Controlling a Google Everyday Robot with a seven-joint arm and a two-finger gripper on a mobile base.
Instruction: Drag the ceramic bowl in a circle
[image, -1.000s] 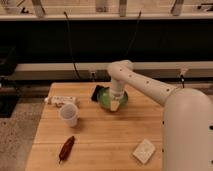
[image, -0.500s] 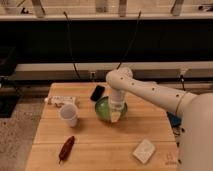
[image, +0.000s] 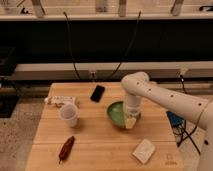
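Note:
The ceramic bowl (image: 118, 113) is green, round and shallow. It sits near the middle of the wooden table (image: 95, 137). My gripper (image: 131, 121) reaches down from the white arm (image: 160, 97) onto the bowl's right front rim. The arm covers the bowl's right part.
A white plastic cup (image: 69, 114) stands left of the bowl. A black phone (image: 97, 93) lies behind it. A white packet (image: 61, 100) lies at the left back. A red-brown object (image: 66, 148) lies at the front left, a pale block (image: 144, 151) at the front right.
The bowl and my gripper have moved toward the table's front and a little to the right. The arm has moved with them.

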